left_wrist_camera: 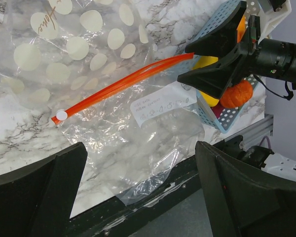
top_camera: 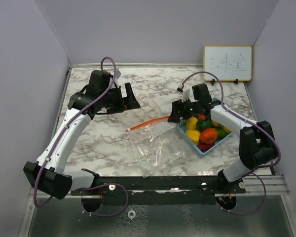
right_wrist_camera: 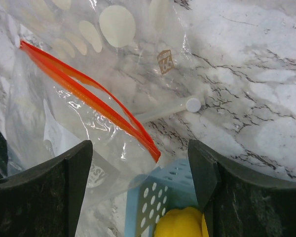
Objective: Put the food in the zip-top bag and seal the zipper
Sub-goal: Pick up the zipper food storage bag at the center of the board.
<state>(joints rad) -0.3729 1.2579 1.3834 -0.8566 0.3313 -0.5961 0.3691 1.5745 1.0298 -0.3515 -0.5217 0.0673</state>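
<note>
The clear zip-top bag (top_camera: 155, 145) lies flat mid-table, its orange zipper (top_camera: 149, 122) slightly parted and running toward the basket. The food sits in the light blue basket (top_camera: 218, 144): yellow (top_camera: 192, 136), orange (top_camera: 208, 135), green (top_camera: 204, 124) and dark red (top_camera: 204, 146) pieces. My right gripper (top_camera: 176, 114) is open and empty, over the basket's near corner (right_wrist_camera: 158, 197) and the zipper's end (right_wrist_camera: 84, 91), with a yellow piece (right_wrist_camera: 180, 224) just below. My left gripper (top_camera: 122, 101) is open and empty, above the table left of the bag. In the left wrist view the zipper (left_wrist_camera: 118, 84) and the basket (left_wrist_camera: 222, 118) show.
A small whiteboard (top_camera: 227, 62) leans on the back wall at the right. Grey walls close in the table on three sides. A black rail (top_camera: 163, 182) runs along the near edge; the bag's bottom corner (left_wrist_camera: 138, 190) overlaps it.
</note>
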